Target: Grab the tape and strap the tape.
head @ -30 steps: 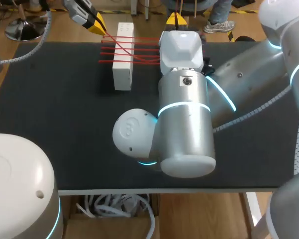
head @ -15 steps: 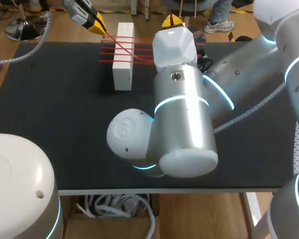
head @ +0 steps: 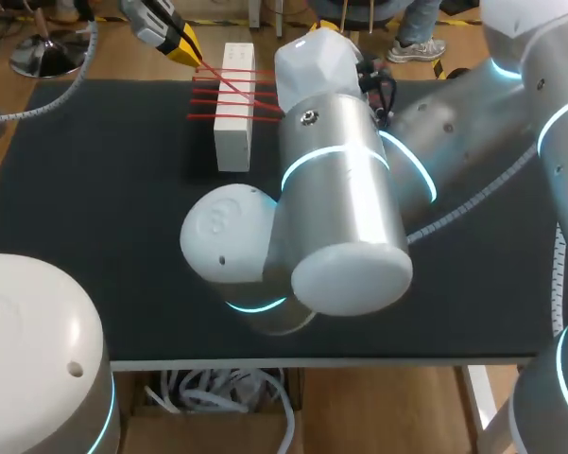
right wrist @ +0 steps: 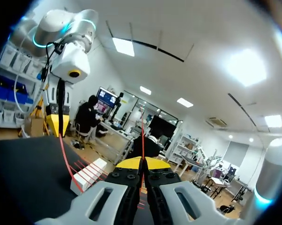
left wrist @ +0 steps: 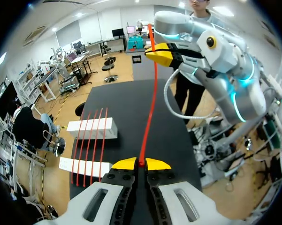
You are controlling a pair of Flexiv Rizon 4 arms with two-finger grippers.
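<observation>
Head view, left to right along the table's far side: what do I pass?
left gripper → white box → right arm. The red tape crosses the box, so it is left out.

- No legible text, labels, brands, numbers or signs in any view.
- Nothing readable on the red tape point(left wrist: 150, 101), the white box point(head: 232, 142) or the black table point(head: 94, 208).
</observation>
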